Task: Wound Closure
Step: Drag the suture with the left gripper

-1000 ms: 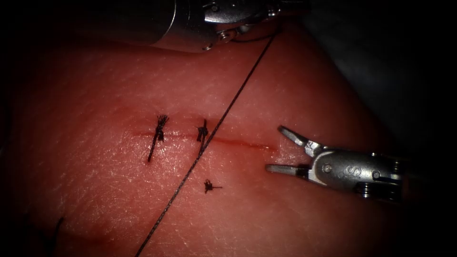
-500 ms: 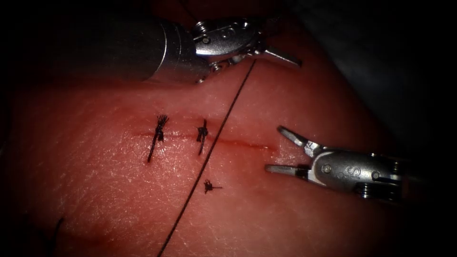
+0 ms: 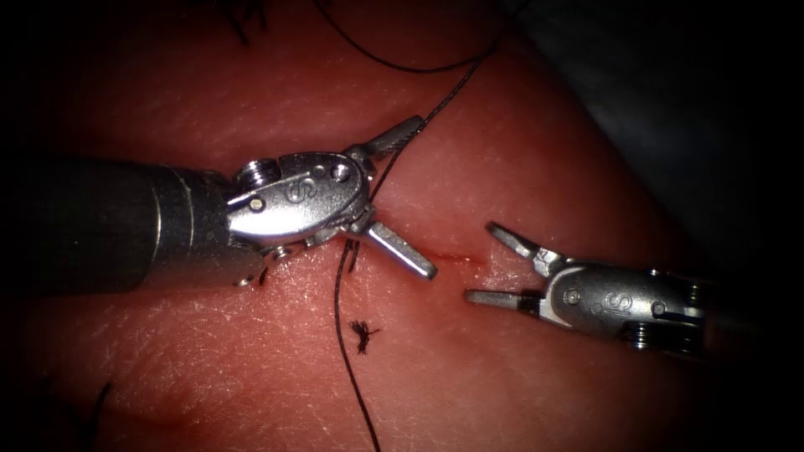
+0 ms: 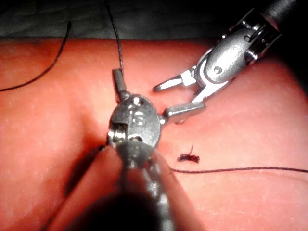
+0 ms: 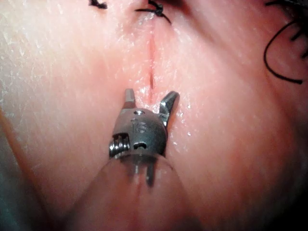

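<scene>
In the endoscope view the left tool is seen over the middle of the cut, its jaws spread wide; the thread runs past the upper jaw and down across the tissue, and whether it is touched there cannot be told, but nothing is pinched. The right tool is held just past the cut's right end, its jaws also spread and holding nothing. A cut end of thread lies loose on the tissue below the cut. A needle cannot be made out. Compared with a second ago, the left tool has been brought down from the upper edge to the cut, covering the two tied stitches that were seen on the left part of it, while the right tool has stayed in place. In the left wrist view the left tool is shown with jaws parted, the thread passing by one jaw, and the right tool facing it, open. In the right wrist view the right tool is seen with jaws apart, straddling the end of the cut, with knotted stitches beyond. Judged from this, the left part is closed and the right stretch is left to be stitched.
</scene>
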{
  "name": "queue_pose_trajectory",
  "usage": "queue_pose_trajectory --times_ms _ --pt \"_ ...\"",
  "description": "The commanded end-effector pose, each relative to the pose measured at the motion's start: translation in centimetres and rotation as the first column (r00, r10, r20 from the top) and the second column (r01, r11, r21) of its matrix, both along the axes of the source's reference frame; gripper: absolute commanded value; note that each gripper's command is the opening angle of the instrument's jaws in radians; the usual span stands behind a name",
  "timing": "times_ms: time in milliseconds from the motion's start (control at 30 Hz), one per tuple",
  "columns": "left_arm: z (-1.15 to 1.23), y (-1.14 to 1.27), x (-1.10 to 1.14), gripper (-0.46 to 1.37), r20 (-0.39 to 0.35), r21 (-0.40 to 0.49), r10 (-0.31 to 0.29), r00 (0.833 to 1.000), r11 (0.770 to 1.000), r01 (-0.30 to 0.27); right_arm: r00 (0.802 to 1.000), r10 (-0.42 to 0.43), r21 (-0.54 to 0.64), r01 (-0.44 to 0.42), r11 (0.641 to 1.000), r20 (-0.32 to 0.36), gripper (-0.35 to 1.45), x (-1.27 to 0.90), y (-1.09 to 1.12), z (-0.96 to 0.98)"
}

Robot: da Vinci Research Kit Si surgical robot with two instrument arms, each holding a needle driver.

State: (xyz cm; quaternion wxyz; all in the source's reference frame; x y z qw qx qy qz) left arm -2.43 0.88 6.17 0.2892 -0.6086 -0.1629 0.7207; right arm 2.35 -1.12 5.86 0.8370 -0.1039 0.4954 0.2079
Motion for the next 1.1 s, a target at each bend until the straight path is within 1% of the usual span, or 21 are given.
queue_pose_trajectory --times_ms 33,67,100,133,333,400,633,733,800,833,867,933,1000,1033,1100 --pt "-0.03 -0.05 0.07 1.36 -0.009 -0.005 0.005 1.000 1.000 -0.005 1.000 -0.004 0.002 0.004 1.000 -0.003 1.33 0.01 0.00 0.00" --pt "-0.05 -0.09 0.11 1.36 -0.018 -0.011 0.005 1.000 1.000 -0.005 1.000 -0.004 0.002 0.004 1.000 -0.002 1.33 0.02 0.00 0.00" --pt "-0.09 -0.19 0.20 1.36 -0.030 -0.028 0.010 1.000 1.000 -0.011 1.000 -0.006 0.004 0.006 1.000 -0.002 1.33 0.03 0.00 0.00" --pt "-0.11 -0.23 0.23 1.36 -0.034 -0.034 0.011 0.999 0.999 -0.012 1.000 -0.006 0.004 0.006 1.000 -0.002 1.33 0.04 0.00 0.00" --pt "-0.31 -0.65 0.55 1.36 -0.065 -0.070 0.031 0.997 0.997 -0.036 1.000 -0.006 0.005 0.006 1.000 0.000 1.34 0.06 -0.01 0.00" --pt "-0.37 -0.77 0.67 1.36 -0.092 -0.087 0.028 0.995 0.996 -0.036 1.000 -0.006 0.004 0.006 1.000 0.000 1.34 0.06 -0.02 0.00" --pt "-0.51 -0.96 1.09 1.36 -0.171 -0.138 0.021 0.985 0.989 -0.045 1.000 -0.007 0.003 0.007 1.000 -0.002 1.34 0.07 -0.04 0.00" --pt "-0.53 -1.00 1.23 1.36 -0.195 -0.161 0.021 0.981 0.985 -0.054 1.000 -0.007 0.002 0.007 1.000 -0.002 1.34 0.08 -0.05 0.01" --pt "-0.55 -1.02 1.40 1.36 -0.218 -0.167 0.021 0.976 0.984 -0.058 1.000 -0.008 0.003 0.008 1.000 -0.001 1.34 0.08 -0.06 0.01" --pt "-0.55 -1.03 1.43 1.36 -0.222 -0.166 0.019 0.975 0.984 -0.057 1.000 -0.008 0.003 0.008 1.000 -0.001 1.34 0.08 -0.06 0.01" --pt "-0.57 -1.04 1.56 1.36 -0.253 -0.169 0.010 0.968 0.984 -0.055 1.000 -0.008 0.003 0.008 1.000 -0.001 1.34 0.09 -0.07 0.01" --pt "-0.58 -1.05 1.69 1.36 -0.290 -0.167 -0.004 0.957 0.985 -0.046 1.000 -0.010 0.002 0.010 1.000 -0.003 1.34 0.08 -0.08 0.00" --pt "-0.60 -1.06 1.85 1.36 -0.339 -0.167 -0.024 0.941 0.985 -0.035 1.000 -0.010 0.001 0.010 1.000 -0.003 1.34 0.08 -0.09 0.01" --pt "-0.61 -1.05 1.93 1.36 -0.369 -0.172 -0.036 0.929 0.985 -0.030 1.000 -0.010 0.001 0.010 1.000 -0.003 1.34 0.09 -0.09 0.01" --pt "-0.65 -1.05 2.11 1.33 -0.448 -0.184 -0.072 0.891 0.983 -0.013 1.000 -0.009 0.000 0.009 1.000 -0.003 1.34 0.09 -0.09 0.02"
